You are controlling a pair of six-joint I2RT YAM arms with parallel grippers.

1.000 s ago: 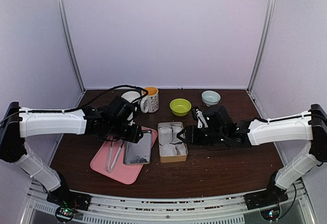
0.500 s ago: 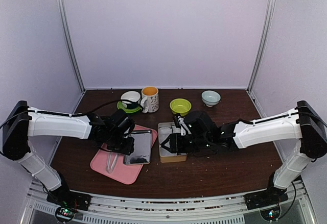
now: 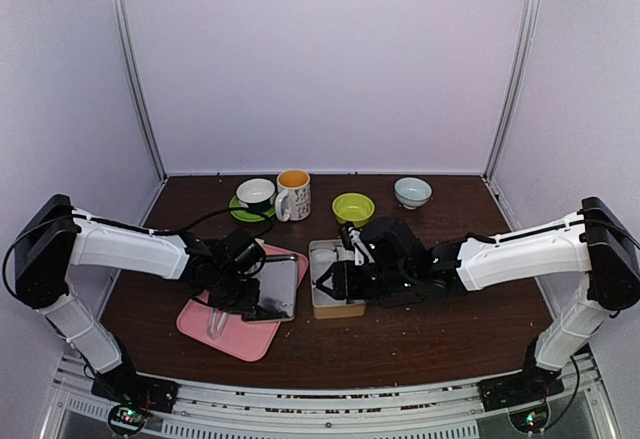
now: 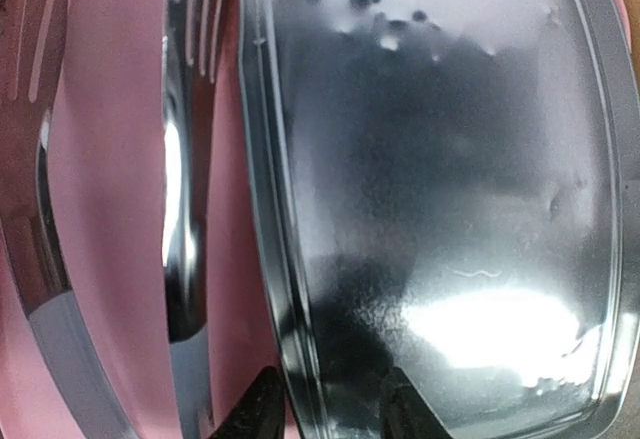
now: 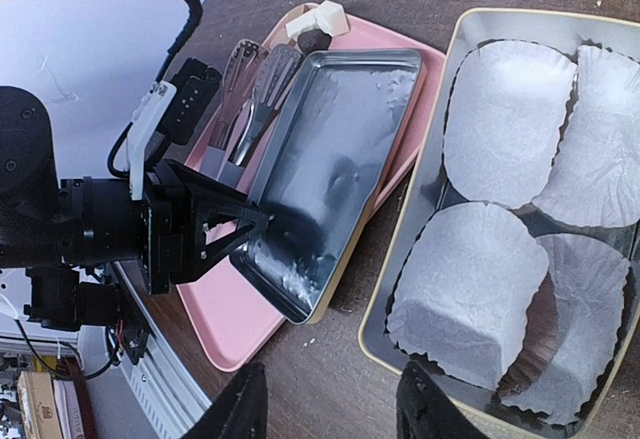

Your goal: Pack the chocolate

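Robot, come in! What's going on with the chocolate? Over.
Left pincer astride lid rim, right pincer open above tin. Chocolate unpacked on pink tray. Paper cups empty. Nothing blocking.

Left claw (image 4: 330, 406), right claw (image 5: 335, 399) apparently open.

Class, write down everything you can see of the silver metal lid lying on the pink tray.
The lid is a shallow rectangular pan of shiny silver metal with rounded corners and a rolled rim, lying hollow side up. Dark specks and whitish smears dot its inside. It rests on the pink tray, beside the tongs, one corner seemingly overhanging the tray's edge. The left gripper straddles its rim, one finger inside, one outside.
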